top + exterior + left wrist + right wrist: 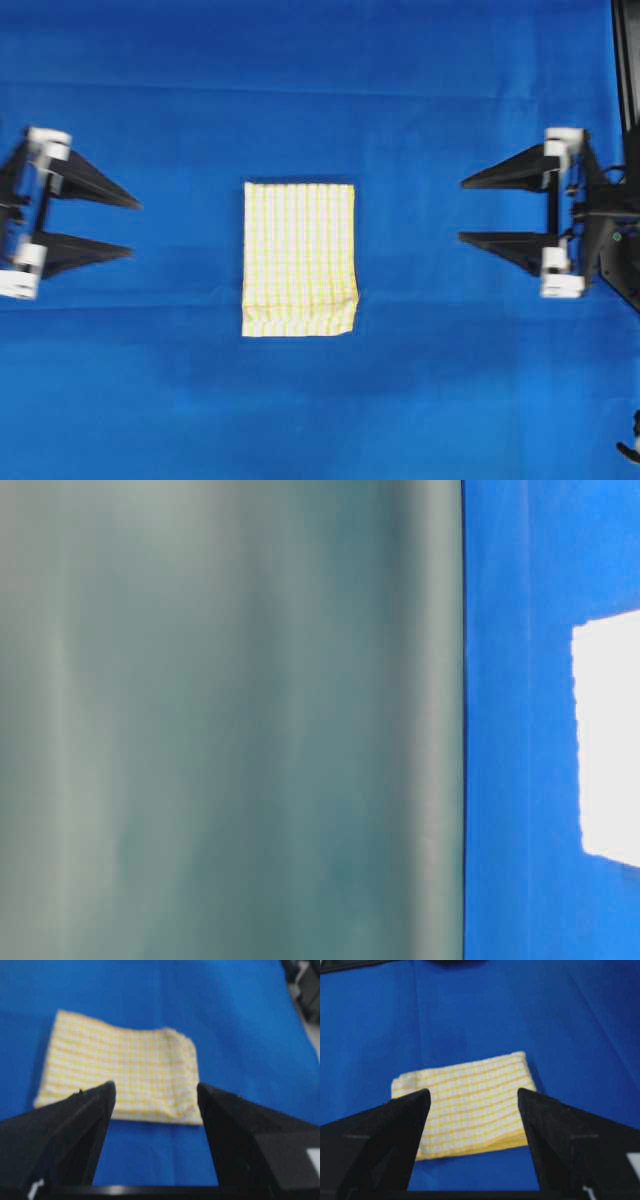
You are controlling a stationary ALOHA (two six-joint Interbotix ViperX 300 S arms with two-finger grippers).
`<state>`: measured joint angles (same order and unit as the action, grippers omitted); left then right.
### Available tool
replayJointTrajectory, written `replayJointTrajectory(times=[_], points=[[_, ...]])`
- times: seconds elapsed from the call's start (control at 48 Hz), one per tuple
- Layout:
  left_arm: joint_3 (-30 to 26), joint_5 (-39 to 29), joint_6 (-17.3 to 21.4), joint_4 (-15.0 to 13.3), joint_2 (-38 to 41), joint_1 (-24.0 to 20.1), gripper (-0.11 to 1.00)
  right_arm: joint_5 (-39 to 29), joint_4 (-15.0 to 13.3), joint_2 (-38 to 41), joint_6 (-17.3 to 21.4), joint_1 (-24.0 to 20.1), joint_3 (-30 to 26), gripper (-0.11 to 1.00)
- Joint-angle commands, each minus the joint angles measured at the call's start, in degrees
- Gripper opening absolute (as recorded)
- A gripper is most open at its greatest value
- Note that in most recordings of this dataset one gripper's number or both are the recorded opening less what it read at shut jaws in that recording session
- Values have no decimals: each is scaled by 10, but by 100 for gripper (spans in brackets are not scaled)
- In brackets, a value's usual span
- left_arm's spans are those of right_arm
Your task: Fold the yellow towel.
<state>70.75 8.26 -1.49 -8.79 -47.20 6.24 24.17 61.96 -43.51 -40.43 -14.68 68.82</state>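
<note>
We see the yellow towel (299,259) lying flat on the blue-covered table (320,60), already doubled into a compact rectangle, about midway between the two tools and well apart from both. The left tool (128,224) and the right tool (470,210) each stand with jaws spread wide and nothing between them; both point their tips inward toward the towel. From the left tool's own view the towel (122,1074) lies straight ahead of the fingertips, framed in the gap between them, with a rumpled, slightly lifted corner ahead and to the right. From the right tool's view the towel (467,1105) likewise sits ahead, its stacked layers showing along the near edge. We judge the cloth to be light, thin and limp: it should drape and sag when lifted, and its layers may slide over one another. We would therefore pinch through all layers at a corner or along a short edge, each tool taking the side nearest it, since a grip on the top layer alone would likely peel the fold open.
</note>
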Motion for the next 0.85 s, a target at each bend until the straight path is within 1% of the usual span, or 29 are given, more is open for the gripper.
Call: replayJointTrajectory(times=[0.0, 0.146, 0.25, 0.375, 0.521, 0.834], points=[[9, -11, 21, 2, -46, -5, 59, -4, 0, -36, -27, -1, 15, 72], [37, -43, 61, 2, -123, -17, 59, -11, 0, -73, -73, -1, 49, 72], [58, -56, 71, 2, -164, -28, 59, -12, 0, -90, -85, -1, 67, 72], [83, -69, 74, 2, -204, -45, 59, -11, 1, -106, -85, -1, 86, 72], [104, -79, 74, 2, -229, -54, 59, -9, 5, -108, -85, -1, 97, 72], [105, -85, 85, 3, -236, -54, 59, -4, 6, -105, -85, -1, 102, 72]])
